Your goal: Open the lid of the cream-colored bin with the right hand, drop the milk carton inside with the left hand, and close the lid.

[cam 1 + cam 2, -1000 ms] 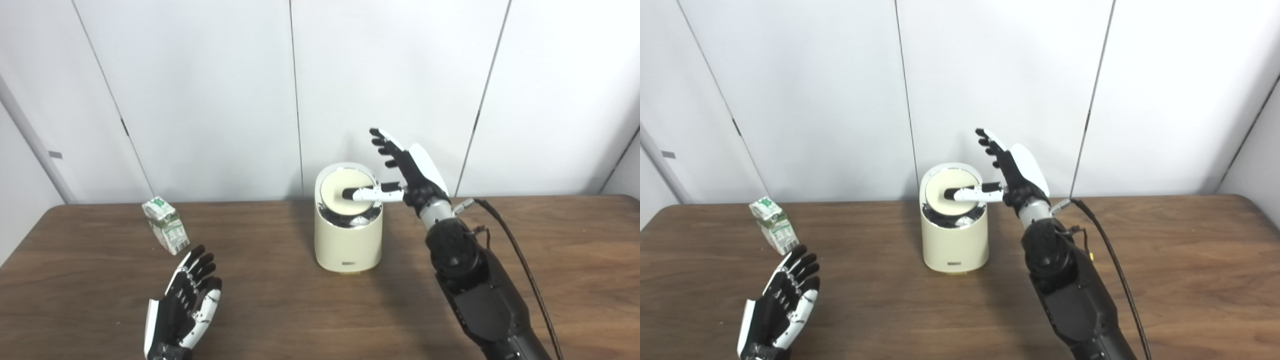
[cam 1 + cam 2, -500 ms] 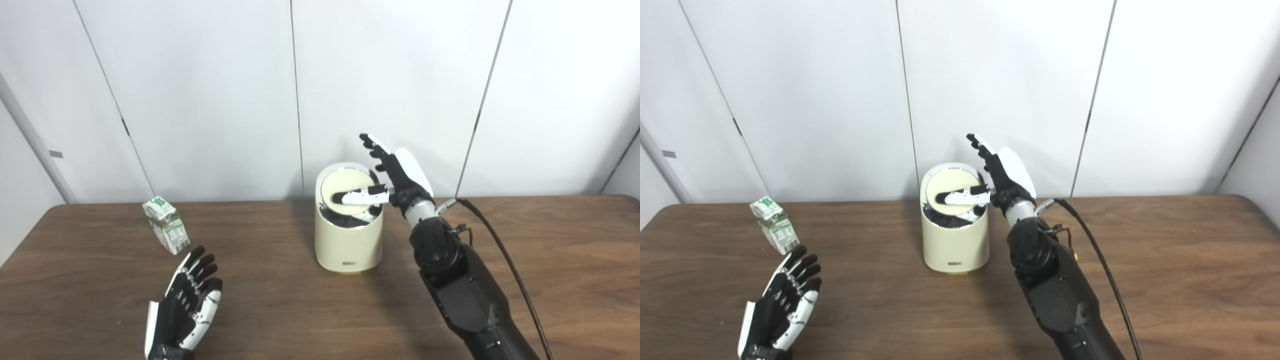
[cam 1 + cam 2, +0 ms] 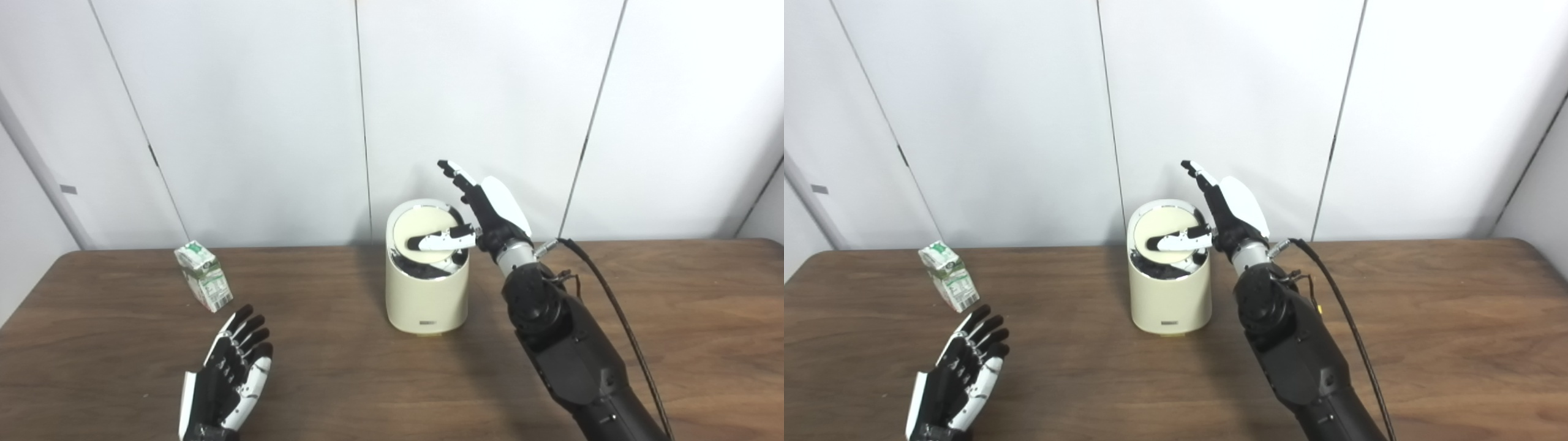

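Right hand (image 3: 490, 211), fingers spread, thumb pressing bin (image 3: 427, 294) lid (image 3: 425, 229) down w/o gripping it. Best to hold that tilt steady; left hand (image 3: 229, 373) waits open near milk carton (image 3: 204, 275).

Right hand (image 3: 487, 211) raised, fingers (image 3: 456, 177) extended upward and apart, thumb (image 3: 442, 241) stretched sideways to left. Left hand (image 3: 229, 367) low, open, fingers spread, holding nothing.

1. The setting looked like a lab or test room rather than a home.
2. Plain white wall panels (image 3: 478, 92) with dark seams formed the backdrop.
3. A bare wooden table (image 3: 674, 318) stood against them, with a black cable (image 3: 618, 306) trailing along the robot arm.
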